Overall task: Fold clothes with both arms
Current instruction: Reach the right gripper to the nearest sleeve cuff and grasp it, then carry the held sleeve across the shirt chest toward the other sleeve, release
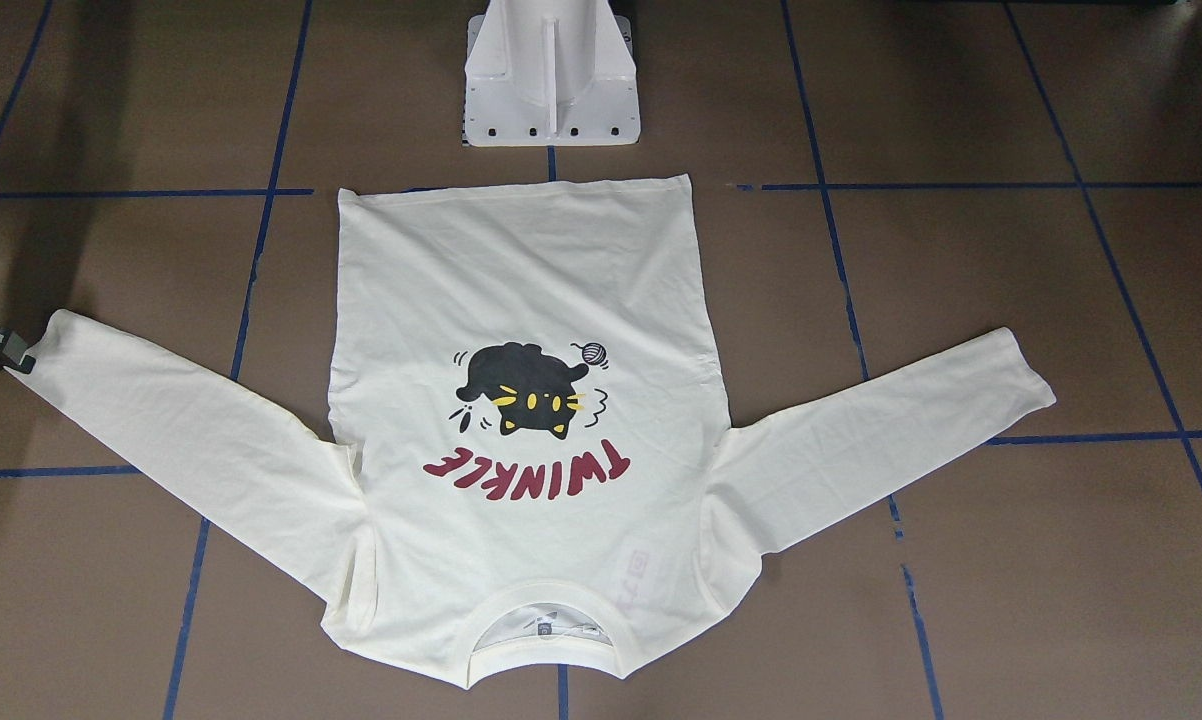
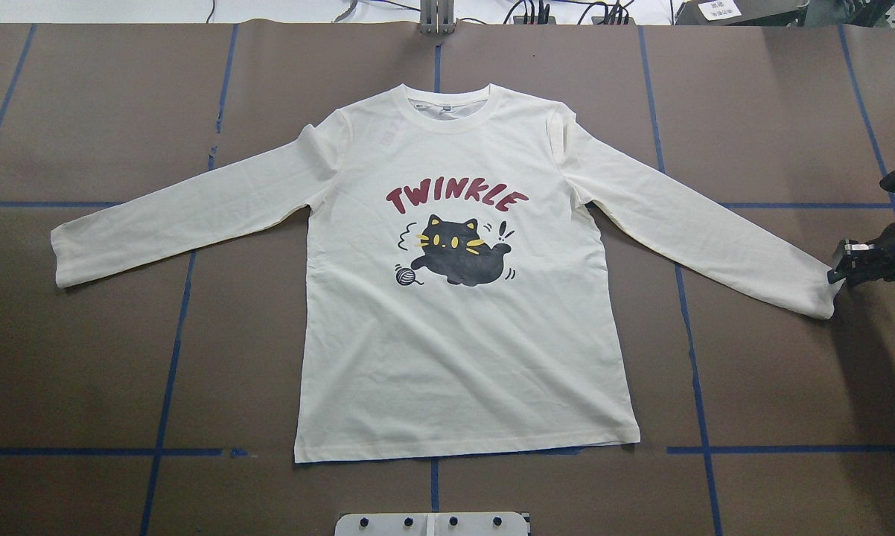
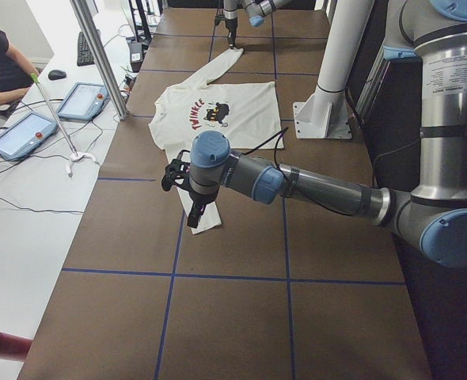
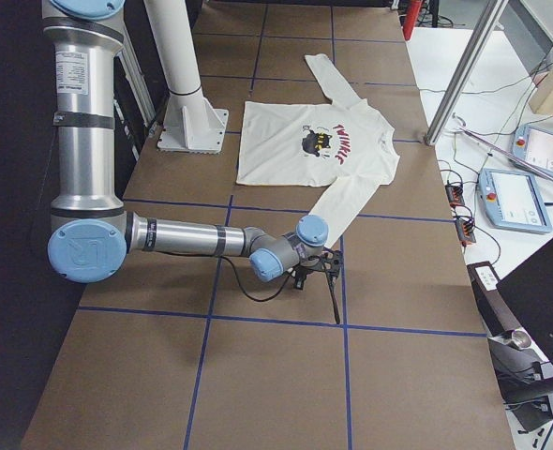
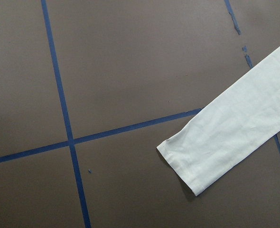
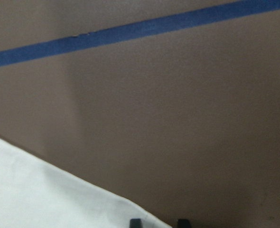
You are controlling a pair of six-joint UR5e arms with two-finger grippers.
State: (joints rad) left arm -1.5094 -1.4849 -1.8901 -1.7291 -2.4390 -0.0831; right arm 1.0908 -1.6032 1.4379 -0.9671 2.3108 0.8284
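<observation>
A cream long-sleeved shirt [image 2: 462,350] is being shown lying flat, print up, in the middle of a brown table [image 2: 83,372] that is being divided into squares by blue tape [image 2: 170,372]. Its collar is being pointed away from the robot and its hem toward the white pedestal [image 1: 551,90], with both sleeves spread out to the sides.

Across the chest, "TWINKLE" [image 2: 456,197] is being displayed in dark-red capitals. Under it a black cat [image 2: 459,253] with yellow eyes and whiskers is being pictured beside a small grey yarn ball [image 2: 405,276] and an exclamation mark. A neck label [image 2: 441,109] is being seen inside the collar, too small to be read.

The right gripper [image 2: 836,272] is being held low at the cuff of the right sleeve [image 2: 701,223]. In its wrist view two black fingertips [image 6: 136,222] are being shown slightly parted, with the cloth's edge reaching between them.

The left gripper [image 3: 194,220] is being held over the end of the left sleeve [image 2: 187,216]. Whether it is released or clenched cannot be told. That cuff [image 5: 187,166] is being seen lying flat beside a tape line.
</observation>
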